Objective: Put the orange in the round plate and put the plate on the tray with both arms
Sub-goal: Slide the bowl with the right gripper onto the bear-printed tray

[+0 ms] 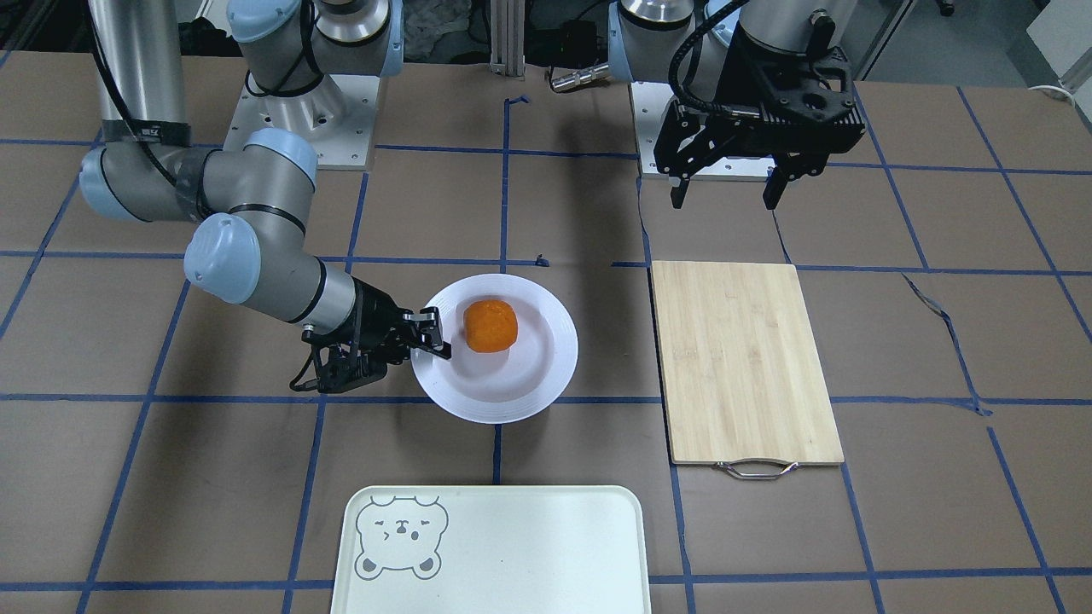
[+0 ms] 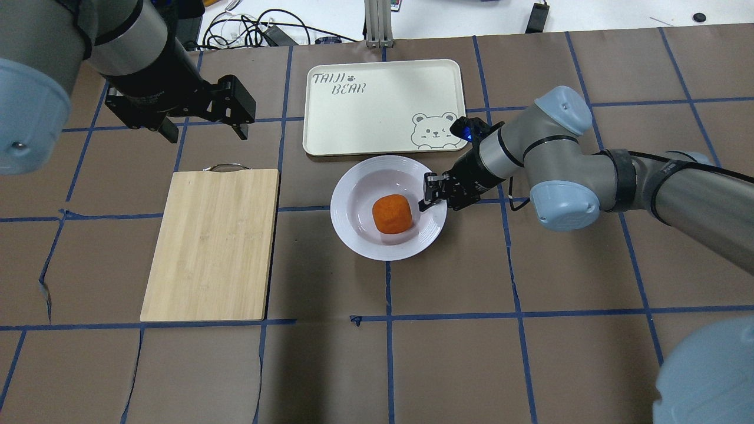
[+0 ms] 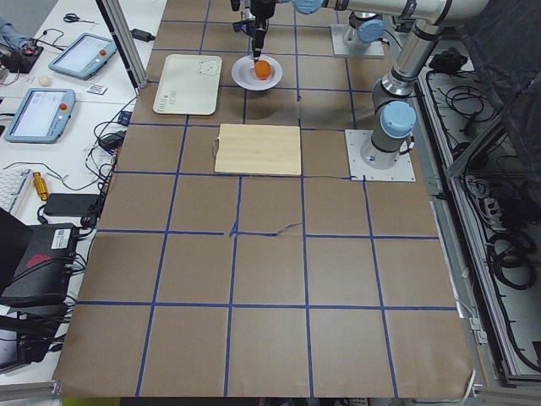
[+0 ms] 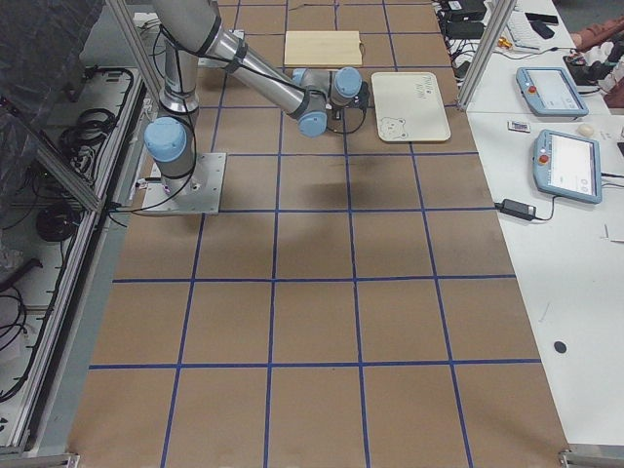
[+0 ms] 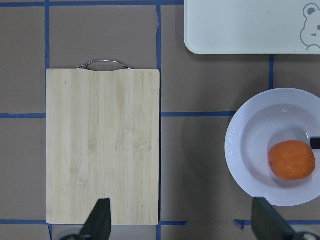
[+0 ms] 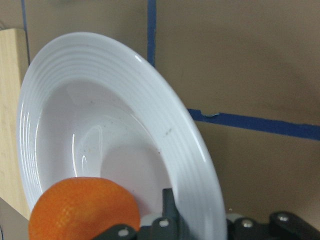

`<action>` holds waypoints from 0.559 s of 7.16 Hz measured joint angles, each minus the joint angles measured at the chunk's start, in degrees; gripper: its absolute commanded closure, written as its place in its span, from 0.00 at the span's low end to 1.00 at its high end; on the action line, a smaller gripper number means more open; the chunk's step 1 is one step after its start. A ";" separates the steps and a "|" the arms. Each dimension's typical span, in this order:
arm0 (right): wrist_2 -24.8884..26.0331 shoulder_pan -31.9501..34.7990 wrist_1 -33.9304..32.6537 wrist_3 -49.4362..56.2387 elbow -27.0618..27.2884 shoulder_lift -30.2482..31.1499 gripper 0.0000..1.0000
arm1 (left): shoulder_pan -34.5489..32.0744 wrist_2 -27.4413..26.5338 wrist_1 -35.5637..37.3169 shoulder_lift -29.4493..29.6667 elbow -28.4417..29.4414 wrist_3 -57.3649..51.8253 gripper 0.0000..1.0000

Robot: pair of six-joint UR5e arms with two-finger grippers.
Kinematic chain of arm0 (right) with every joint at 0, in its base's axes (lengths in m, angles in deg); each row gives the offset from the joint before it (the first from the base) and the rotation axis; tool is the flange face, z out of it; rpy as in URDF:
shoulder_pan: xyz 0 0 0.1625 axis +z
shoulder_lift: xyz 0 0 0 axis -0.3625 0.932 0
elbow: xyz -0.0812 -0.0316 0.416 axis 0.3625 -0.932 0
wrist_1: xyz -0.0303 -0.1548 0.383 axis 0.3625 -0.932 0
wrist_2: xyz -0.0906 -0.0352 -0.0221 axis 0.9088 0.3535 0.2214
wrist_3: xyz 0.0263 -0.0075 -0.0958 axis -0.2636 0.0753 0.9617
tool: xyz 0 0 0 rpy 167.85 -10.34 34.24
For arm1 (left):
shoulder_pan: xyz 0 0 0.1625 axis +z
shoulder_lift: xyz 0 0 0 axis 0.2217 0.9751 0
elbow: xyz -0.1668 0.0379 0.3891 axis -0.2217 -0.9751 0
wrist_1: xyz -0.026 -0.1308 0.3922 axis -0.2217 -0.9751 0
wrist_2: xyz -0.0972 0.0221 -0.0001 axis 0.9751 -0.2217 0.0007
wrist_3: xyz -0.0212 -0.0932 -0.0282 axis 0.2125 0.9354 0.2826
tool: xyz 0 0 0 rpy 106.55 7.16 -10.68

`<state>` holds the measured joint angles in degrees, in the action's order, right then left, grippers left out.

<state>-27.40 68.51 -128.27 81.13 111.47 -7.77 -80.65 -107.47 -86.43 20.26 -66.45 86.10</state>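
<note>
The orange [image 1: 490,325] [image 2: 392,213] lies in the bowl of the white round plate [image 1: 529,375] [image 2: 359,194], which is held just above the table. My right gripper [image 1: 437,334] [image 2: 428,193] is low at the plate's rim and shut on it, with one finger inside the rim and one outside in the right wrist view. The cream tray [image 1: 529,554] [image 2: 383,112] with the bear face sits just beyond the plate. My left gripper [image 1: 725,198] [image 2: 206,131] hangs open and holds nothing, high above the table beside the bamboo board's handle end.
A bamboo cutting board [image 1: 742,358] [image 2: 212,241] with a metal handle lies to the plate's left in the overhead view. Brown paper with blue tape lines covers the table. A side desk with tablets [image 3: 34,114] stands past the tray.
</note>
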 measured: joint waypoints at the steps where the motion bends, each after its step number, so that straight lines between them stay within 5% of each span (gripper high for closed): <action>1: -0.53 -0.08 2.53 -0.24 -2.88 -0.09 1.00 | -0.02 0.00 0.00 -0.02 -0.07 0.00 0.00; 4: -1.12 -0.12 6.73 -2.95 -12.36 -2.92 1.00 | -0.02 0.00 0.03 -0.03 -0.16 0.00 0.00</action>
<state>-28.52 68.39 -121.54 78.19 99.11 -10.69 -80.66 -107.47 -86.40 20.22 -66.61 86.10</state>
